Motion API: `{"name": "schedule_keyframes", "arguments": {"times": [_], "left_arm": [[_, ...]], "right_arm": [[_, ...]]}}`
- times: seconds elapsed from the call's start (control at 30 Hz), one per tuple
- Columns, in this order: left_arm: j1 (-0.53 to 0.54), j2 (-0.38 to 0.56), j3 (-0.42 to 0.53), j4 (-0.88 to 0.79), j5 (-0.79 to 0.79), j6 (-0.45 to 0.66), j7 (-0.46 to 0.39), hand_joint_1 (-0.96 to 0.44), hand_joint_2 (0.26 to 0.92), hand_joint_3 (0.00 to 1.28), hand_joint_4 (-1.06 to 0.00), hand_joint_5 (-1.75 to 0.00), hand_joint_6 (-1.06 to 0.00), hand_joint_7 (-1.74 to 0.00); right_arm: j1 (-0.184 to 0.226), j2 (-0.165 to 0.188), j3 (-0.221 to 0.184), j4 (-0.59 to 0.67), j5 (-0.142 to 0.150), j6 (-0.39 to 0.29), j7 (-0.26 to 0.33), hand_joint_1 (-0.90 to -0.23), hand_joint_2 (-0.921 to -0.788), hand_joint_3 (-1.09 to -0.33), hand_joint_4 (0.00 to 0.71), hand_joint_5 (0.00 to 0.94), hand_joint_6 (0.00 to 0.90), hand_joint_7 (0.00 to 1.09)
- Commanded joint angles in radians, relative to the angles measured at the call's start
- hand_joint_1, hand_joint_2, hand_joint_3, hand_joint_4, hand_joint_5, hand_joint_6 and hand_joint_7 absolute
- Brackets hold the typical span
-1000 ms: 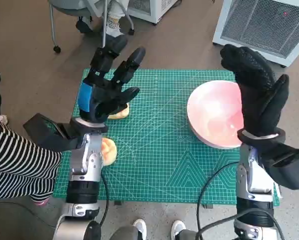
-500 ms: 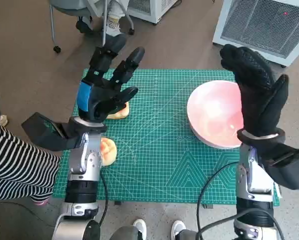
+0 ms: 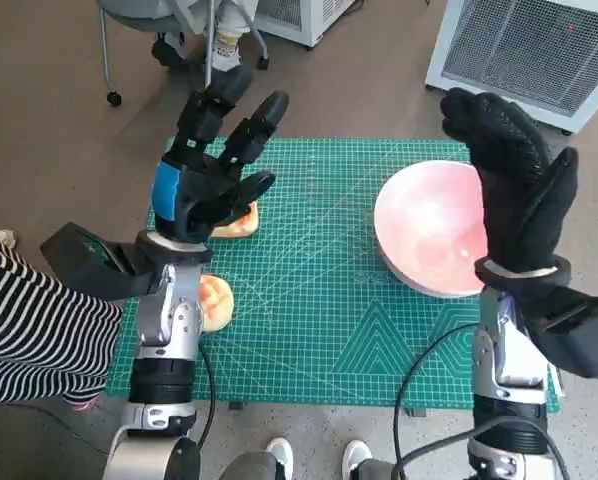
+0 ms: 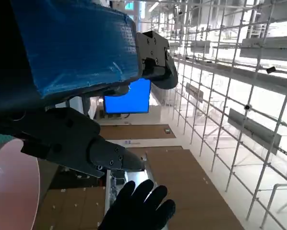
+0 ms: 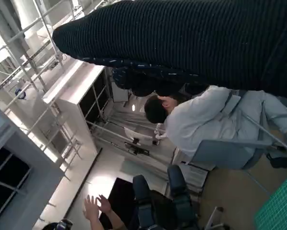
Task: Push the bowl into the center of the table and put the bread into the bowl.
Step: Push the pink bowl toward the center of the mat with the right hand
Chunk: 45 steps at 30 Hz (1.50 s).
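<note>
Head view alone shows both bread (image 3: 237,222) pieces; both hands spread, holding nothing.

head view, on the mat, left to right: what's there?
Bread piece by the left forearm → second bread piece partly under the left hand → bare green mat → pink bowl → right hand over the bowl's right side.

The bowl (image 3: 434,232) has a smooth, glossy pink surface resembling plastic or glazed ware. The mat (image 3: 329,310) is matt green with a fine printed grid. The right hand (image 3: 514,195) wears a black knitted glove — coarse, ribbed cloth. The left hand (image 3: 207,180) shows hard black plastic, its back covered in blue tape — slightly creased, semi-gloss. The bread (image 3: 216,300) looks soft with a matt crust.
</note>
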Motion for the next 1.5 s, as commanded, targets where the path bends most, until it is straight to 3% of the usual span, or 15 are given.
{"name": "schedule_keyframes", "arguments": {"times": [0.03, 0.2, 0.3, 0.47, 0.63, 0.83, 1.2, 1.23, 1.5], "left_arm": [[-0.012, 0.005, 0.002, 0.001, -0.007, 0.002, -0.006, -0.33, 0.921, 0.13, -0.39, 0.00, -0.19, -0.56], [-0.015, 0.007, 0.010, 0.017, -0.010, -0.004, -0.010, -0.35, 0.921, 0.13, -0.39, 0.00, -0.18, -0.56], [-0.019, 0.009, 0.018, 0.028, -0.017, -0.004, -0.014, -0.35, 0.921, 0.14, -0.40, -0.01, -0.18, -0.55], [-0.026, 0.011, 0.031, 0.042, -0.027, -0.006, -0.020, -0.36, 0.921, 0.14, -0.41, -0.01, -0.19, -0.55], [-0.027, 0.007, 0.042, 0.051, -0.038, -0.011, -0.022, -0.37, 0.921, 0.14, -0.42, -0.01, -0.20, -0.54], [-0.028, 0.002, 0.048, 0.058, -0.047, -0.014, -0.025, -0.38, 0.921, 0.14, -0.42, -0.01, -0.23, -0.49], [-0.022, 0.005, 0.052, 0.053, -0.053, -0.009, -0.036, -0.38, 0.921, 0.15, -0.43, -0.01, -0.25, -0.47], [-0.020, 0.006, 0.051, 0.051, -0.053, -0.009, -0.037, -0.38, 0.921, 0.14, -0.43, -0.01, -0.26, -0.46], [-0.008, 0.013, 0.051, 0.039, -0.052, -0.002, -0.043, -0.38, 0.921, 0.15, -0.43, -0.01, -0.27, -0.44]], "right_arm": [[0.028, -0.025, -0.026, 0.015, 0.024, 0.008, 0.018, -0.712, -0.921, -0.667, 0.236, 0.003, 0.173, 0.38], [0.017, -0.065, -0.073, 0.069, 0.050, -0.009, 0.043, -0.711, -0.921, -0.679, 0.202, 0.000, 0.138, 0.37], [0.007, -0.091, -0.105, 0.113, 0.050, -0.027, 0.039, -0.700, -0.921, -0.690, 0.193, 0.000, 0.124, 0.36], [-0.006, -0.127, -0.150, 0.194, 0.014, -0.077, 0.001, -0.690, -0.921, -0.716, 0.184, 0.000, 0.112, 0.36], [-0.030, -0.175, -0.191, 0.342, -0.047, -0.131, -0.076, -0.683, -0.921, -0.765, 0.168, 0.000, 0.087, 0.36], [-0.076, -0.217, -0.222, 0.545, -0.074, -0.163, -0.145, -0.681, -0.921, -0.798, 0.156, 0.000, 0.062, 0.36], [-0.141, -0.233, -0.254, 0.837, -0.040, -0.144, -0.179, -0.643, -0.921, -0.862, 0.153, 0.000, 0.045, 0.37], [-0.148, -0.236, -0.256, 0.867, -0.038, -0.131, -0.179, -0.614, -0.921, -0.881, 0.145, 0.000, 0.038, 0.37], [-0.179, -0.226, -0.275, 1.004, -0.019, -0.062, -0.166, -0.591, -0.921, -0.905, 0.136, 0.002, 0.035, 0.35]]}}
